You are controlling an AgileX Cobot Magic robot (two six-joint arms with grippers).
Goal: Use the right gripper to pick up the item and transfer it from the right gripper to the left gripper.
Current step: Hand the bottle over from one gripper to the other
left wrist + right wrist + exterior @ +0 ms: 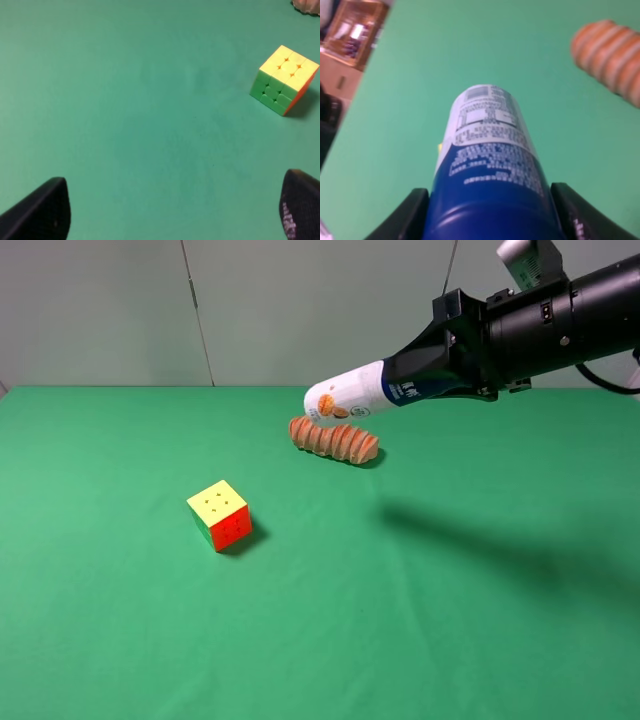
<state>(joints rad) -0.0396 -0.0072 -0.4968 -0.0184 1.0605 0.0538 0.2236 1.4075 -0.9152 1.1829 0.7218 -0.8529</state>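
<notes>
Gripping the item (352, 394) by its blue end, with the fingers of the right gripper (425, 365) pressed to either side. Held it raised off the green table (450, 630), nearly level, white base pointing left. Hung it near the ridged orange roll (333, 439) lying on that table. Spread the left gripper (172, 205) wide, nothing between its fingers, high over the table, puzzle cube (285, 80) resting nearby.
</notes>
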